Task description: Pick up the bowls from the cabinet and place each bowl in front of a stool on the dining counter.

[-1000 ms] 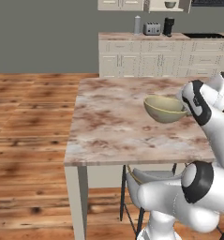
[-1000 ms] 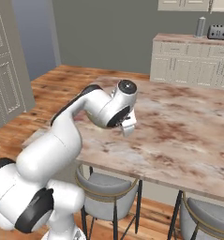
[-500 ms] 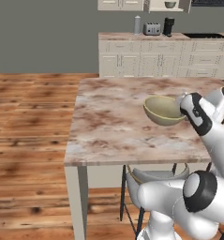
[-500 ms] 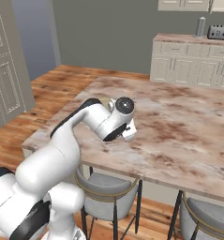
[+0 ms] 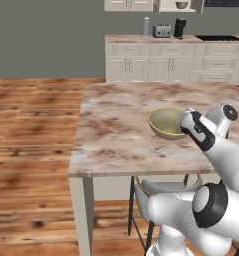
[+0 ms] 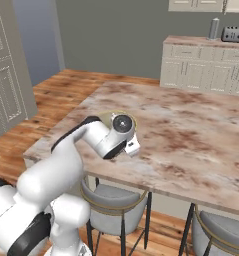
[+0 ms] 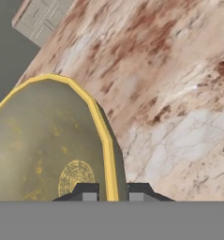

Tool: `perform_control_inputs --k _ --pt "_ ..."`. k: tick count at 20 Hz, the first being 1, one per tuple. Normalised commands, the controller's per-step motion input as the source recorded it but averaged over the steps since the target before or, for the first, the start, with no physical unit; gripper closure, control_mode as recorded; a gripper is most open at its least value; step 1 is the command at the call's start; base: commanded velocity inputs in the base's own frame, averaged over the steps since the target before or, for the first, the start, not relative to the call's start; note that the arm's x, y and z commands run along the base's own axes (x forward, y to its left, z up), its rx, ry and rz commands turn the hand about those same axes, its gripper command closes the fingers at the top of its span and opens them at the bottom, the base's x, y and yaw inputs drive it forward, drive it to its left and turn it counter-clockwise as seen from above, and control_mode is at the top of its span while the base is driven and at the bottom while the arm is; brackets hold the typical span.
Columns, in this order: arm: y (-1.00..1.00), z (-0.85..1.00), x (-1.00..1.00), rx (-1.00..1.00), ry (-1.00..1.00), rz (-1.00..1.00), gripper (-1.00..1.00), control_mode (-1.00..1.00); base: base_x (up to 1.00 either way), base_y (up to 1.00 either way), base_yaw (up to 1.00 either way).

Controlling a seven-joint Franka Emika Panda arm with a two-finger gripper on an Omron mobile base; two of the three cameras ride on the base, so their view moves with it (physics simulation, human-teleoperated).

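My gripper [image 7: 110,190] is shut on the yellow rim of the olive-yellow speckled bowl [image 7: 48,150], one finger inside and one outside. The bowl [image 5: 166,122] hangs low over the dining counter [image 5: 116,125], left of its middle and toward the near edge; I cannot tell whether it touches the marble. The gripper [image 5: 183,122] grips the bowl's right side. In the right base view the hand covers most of the bowl [image 6: 107,118]. One stool [image 6: 116,200] stands under the near edge below the bowl, another stool [image 6: 223,232] further right. The cabinet [image 5: 178,5] is on the far wall.
A long run of cream drawers [image 5: 176,55] with a marble top lines the far wall, carrying a toaster [image 5: 162,31] and two small appliances. Wooden floor [image 5: 31,115] lies left of the counter. A tall panelled cream unit [image 6: 8,65] stands at the left.
The arm has carried the bowl lower and toward the counter's near edge. The hand has come down with it, still shut on the rim.
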Motion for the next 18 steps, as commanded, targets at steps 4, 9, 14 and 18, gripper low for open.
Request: perform_control_inputs --k 4,9,14,18 --pt "-0.09 -0.02 0.24 0.00 0.09 0.00 1.00 -1.00 0.00 0.00 0.00" --pt "-0.14 -0.11 0.16 0.00 0.05 0.00 1.00 -1.00 0.00 0.00 0.00" --pt "-0.02 -0.29 0.03 0.00 0.00 0.00 1.00 -1.00 0.00 0.00 0.00" --pt "0.00 -0.34 0.00 0.00 0.00 0.00 1.00 -1.00 0.00 0.00 0.00"
